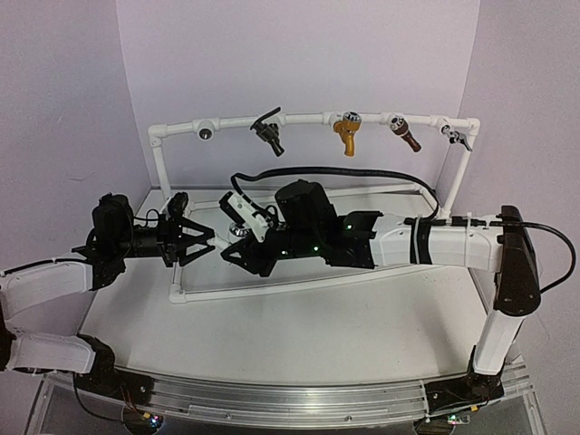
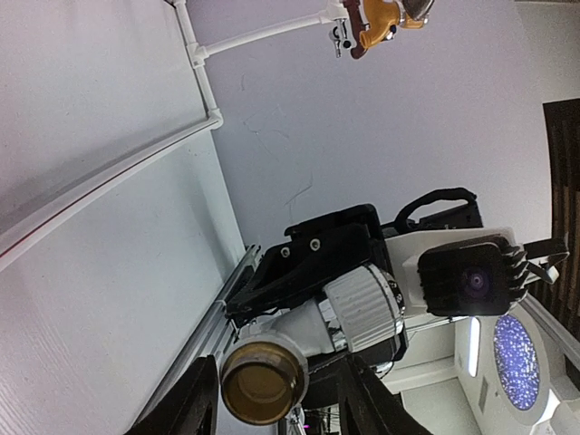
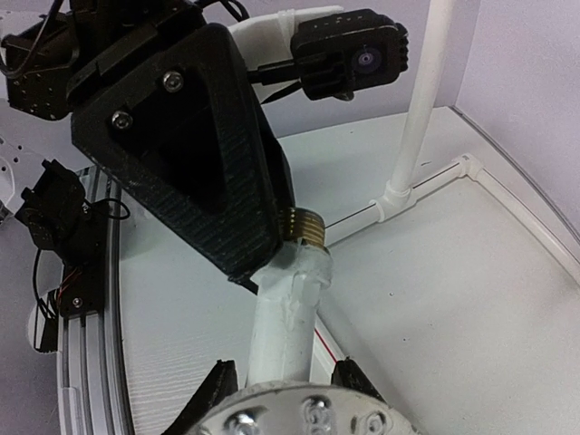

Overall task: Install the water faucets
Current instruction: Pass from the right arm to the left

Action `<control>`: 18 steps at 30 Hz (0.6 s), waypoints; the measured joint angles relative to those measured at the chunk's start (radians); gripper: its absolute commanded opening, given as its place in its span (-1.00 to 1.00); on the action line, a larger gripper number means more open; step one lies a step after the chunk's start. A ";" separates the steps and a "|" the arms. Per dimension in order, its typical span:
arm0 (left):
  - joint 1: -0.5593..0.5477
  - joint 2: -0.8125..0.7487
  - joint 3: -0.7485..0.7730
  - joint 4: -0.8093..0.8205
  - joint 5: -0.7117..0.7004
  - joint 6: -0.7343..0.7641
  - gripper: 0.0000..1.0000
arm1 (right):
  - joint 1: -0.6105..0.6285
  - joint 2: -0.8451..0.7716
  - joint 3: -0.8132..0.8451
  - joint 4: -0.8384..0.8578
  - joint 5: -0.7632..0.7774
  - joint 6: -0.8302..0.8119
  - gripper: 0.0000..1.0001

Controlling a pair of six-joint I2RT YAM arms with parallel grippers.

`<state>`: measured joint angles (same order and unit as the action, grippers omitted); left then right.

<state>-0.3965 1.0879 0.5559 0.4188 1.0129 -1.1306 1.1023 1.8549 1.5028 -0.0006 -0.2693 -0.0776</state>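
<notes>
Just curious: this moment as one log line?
right gripper: holds white faucet | left gripper: open around its brass end | black faucet: on pipe rail

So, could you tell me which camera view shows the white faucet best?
Left wrist: the white faucet shows its ridged collar and brass thread. Right wrist shows its body, thread half-hidden; top external, a small white shape.

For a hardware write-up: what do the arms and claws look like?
The left arm and right arm have white links and black joints. The left claw and right claw are black and angular. A black cable feeds the right arm; green lights dot its wrist.
</notes>
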 measured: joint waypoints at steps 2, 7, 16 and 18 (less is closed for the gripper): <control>0.000 0.010 -0.010 0.048 0.006 -0.028 -0.28 | 0.000 0.000 0.000 0.000 -0.014 0.000 -1.00; 0.000 0.027 -0.013 0.067 0.010 -0.047 -0.77 | 0.000 0.000 0.000 0.001 -0.029 0.009 -0.62; -0.002 0.027 -0.018 0.178 0.004 -0.129 -1.00 | 0.000 -0.030 -0.146 0.224 -0.034 0.108 0.40; -0.001 0.027 -0.033 0.247 0.004 -0.169 -1.00 | -0.001 -0.058 -0.230 0.320 -0.042 0.140 0.41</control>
<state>-0.3975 1.1149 0.5229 0.6658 1.0168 -1.2992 1.1010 1.7968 1.2729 0.3191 -0.3112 0.0621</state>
